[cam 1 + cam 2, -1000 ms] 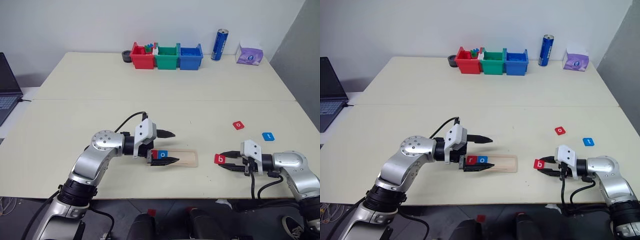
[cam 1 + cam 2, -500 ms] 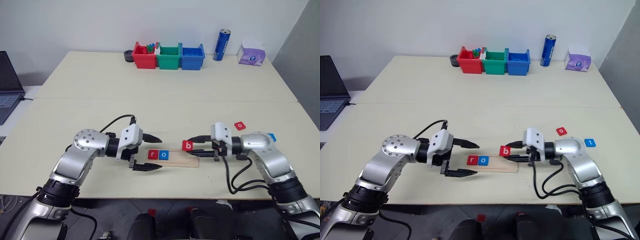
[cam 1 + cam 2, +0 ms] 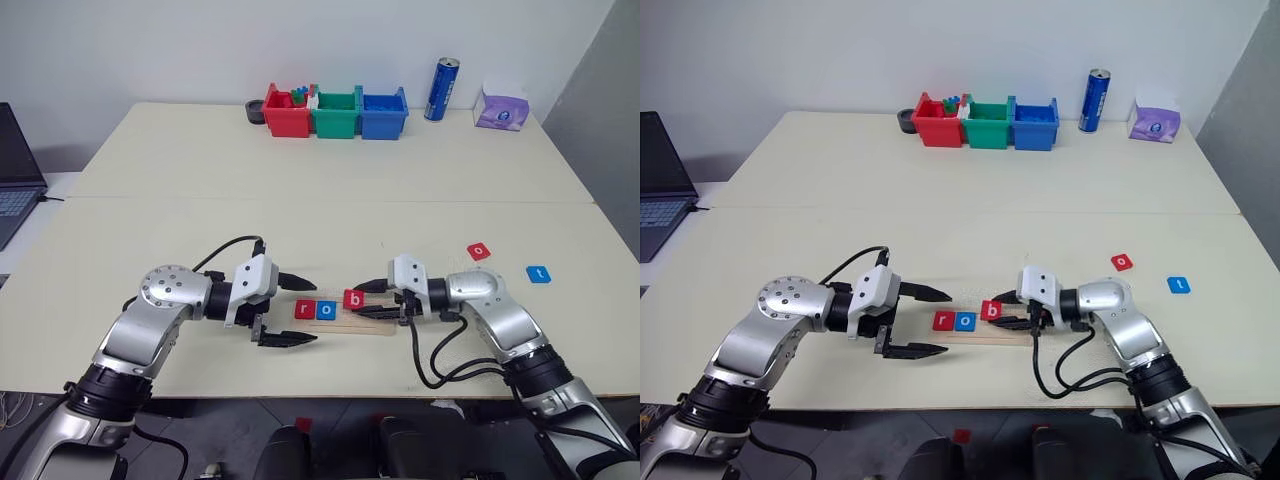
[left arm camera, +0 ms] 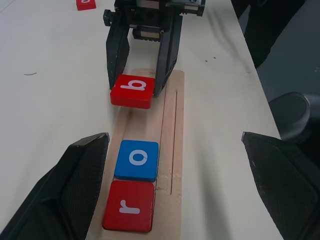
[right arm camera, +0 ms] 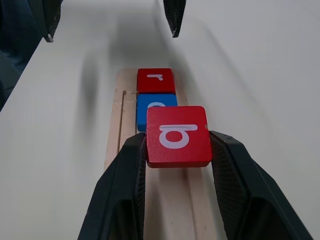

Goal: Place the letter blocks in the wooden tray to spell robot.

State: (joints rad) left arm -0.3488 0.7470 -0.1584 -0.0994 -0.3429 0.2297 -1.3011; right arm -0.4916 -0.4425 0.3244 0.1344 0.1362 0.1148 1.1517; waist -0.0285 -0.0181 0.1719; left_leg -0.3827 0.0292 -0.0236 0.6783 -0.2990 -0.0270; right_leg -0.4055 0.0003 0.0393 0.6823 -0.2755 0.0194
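Ok, taking the wooden tray (image 3: 372,322) as my ref and going L to R: my left gripper (image 3: 297,308) sits just off the tray's L end, fingers spread wide w/ nothing between them. On the tray's L part I see the red r block (image 3: 304,309) and, touching it on its R side, the blue o block (image 3: 326,310). Next to that o, the red b block (image 3: 354,298) is raised above the tray, a bit tilted, clamped betw. the two black fingers of my right gripper (image 3: 362,300), which reaches in over the tray's R end. R of the tray, well apart on the table (image 3: 200,220), lie the red o block (image 3: 479,251) and, further R, the blue t block (image 3: 538,273).
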